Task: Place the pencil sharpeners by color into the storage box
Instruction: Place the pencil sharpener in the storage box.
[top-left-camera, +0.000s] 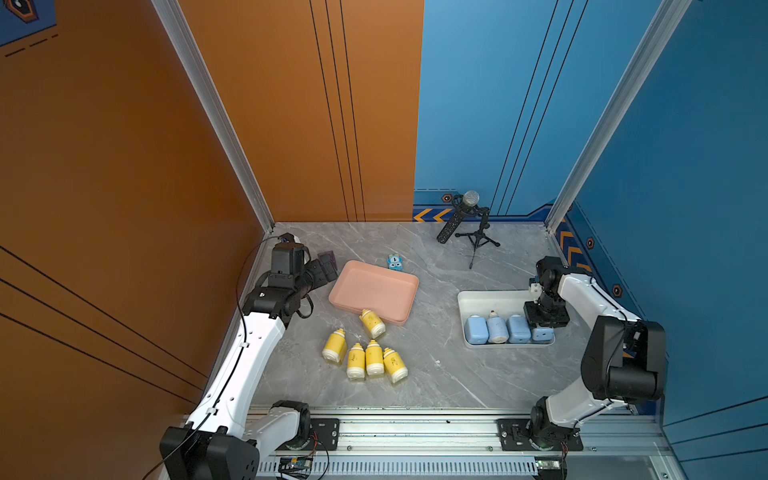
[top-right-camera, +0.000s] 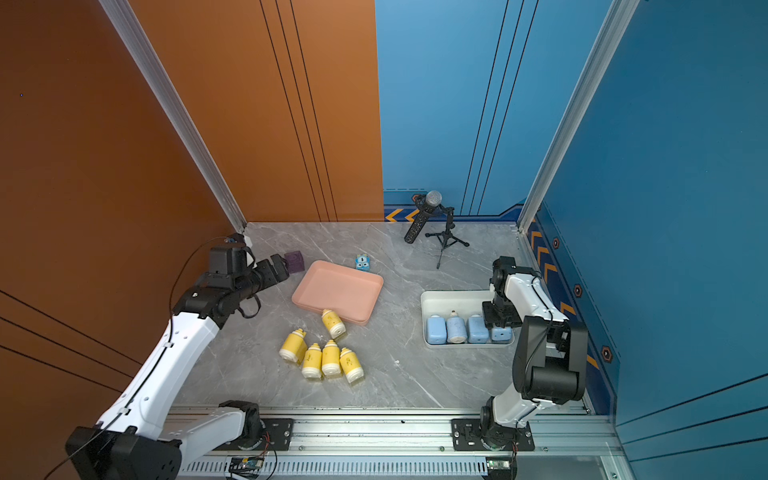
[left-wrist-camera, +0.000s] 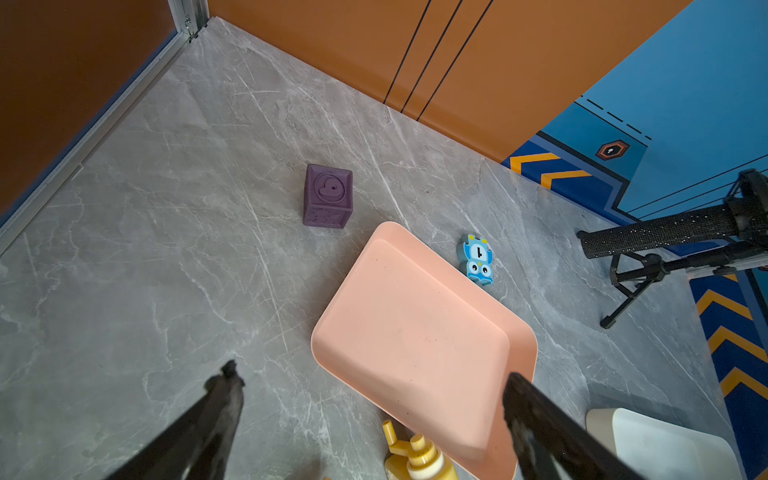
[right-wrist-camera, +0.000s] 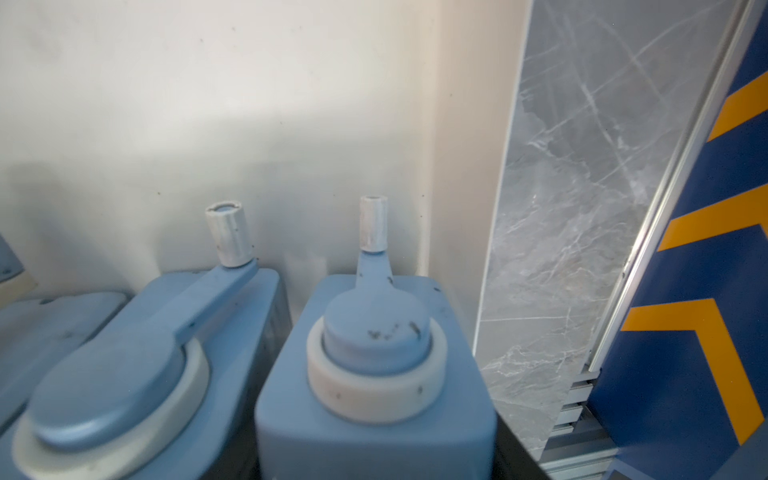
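Observation:
Several yellow pencil sharpeners (top-left-camera: 374, 357) lie in a cluster on the grey table in both top views. One more yellow sharpener (top-left-camera: 372, 323) rests against the near rim of the pink storage box (top-left-camera: 374, 291), which holds nothing; its cap shows in the left wrist view (left-wrist-camera: 419, 461). Light blue pencil sharpeners (top-left-camera: 497, 328) stand in a row in the white storage box (top-left-camera: 465, 299). My right gripper (top-left-camera: 544, 322) reaches down into that box, shut on the rightmost blue sharpener (right-wrist-camera: 374, 415). My left gripper (left-wrist-camera: 371, 374) hangs open at the pink box's left end, holding nothing.
A dark purple cube (left-wrist-camera: 328, 195) sits just beyond my left gripper near the orange wall. A small blue cartoon-faced toy (top-left-camera: 395, 262) lies behind the pink box. A microphone on a tripod (top-left-camera: 469, 220) stands at the back. Walls close both sides.

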